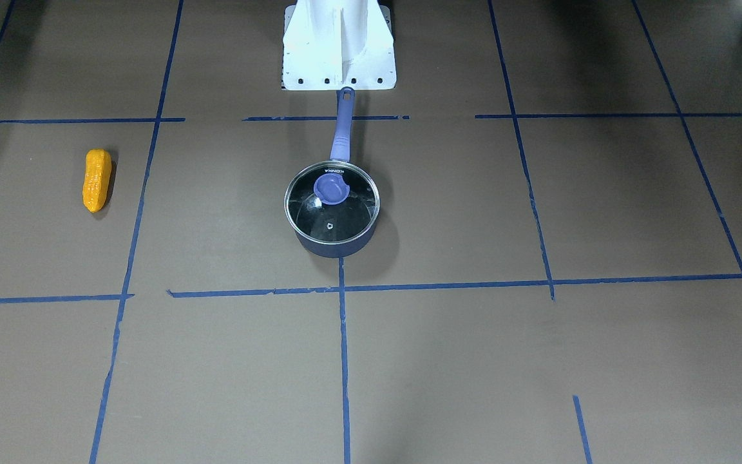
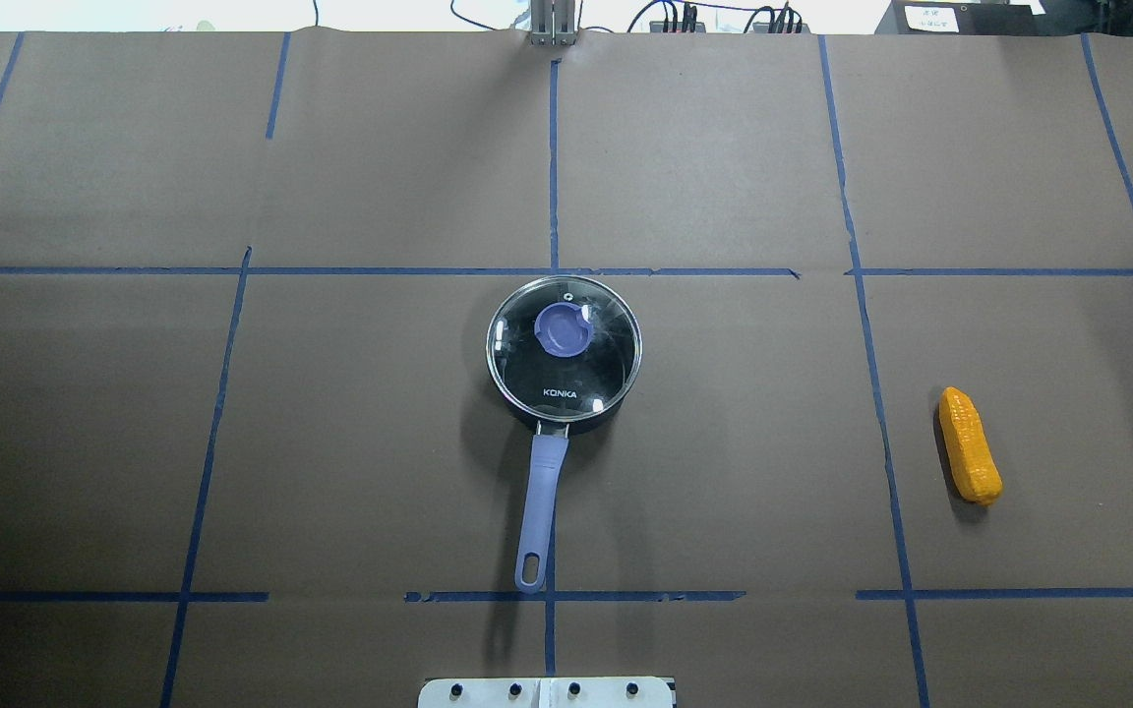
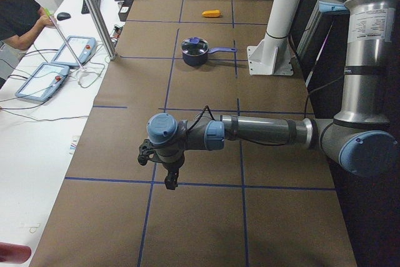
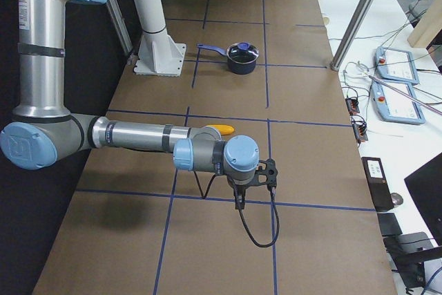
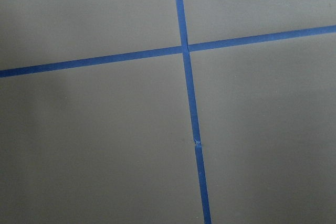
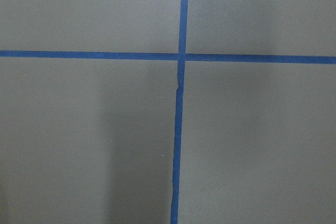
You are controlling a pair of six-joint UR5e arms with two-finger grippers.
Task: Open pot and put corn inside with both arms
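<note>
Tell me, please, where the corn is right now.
In the overhead view the corn lies on the robot's right side, well apart from the lidded pot at the centre.

One pot [image 2: 564, 359], one corn [image 2: 970, 445], two arms [image 3: 262, 130] [image 4: 138, 134]

White lettering "KONKA" is printed on the glass lid [image 2: 588, 366] of the pot [image 2: 541, 492], near the rim on the handle side.
</note>
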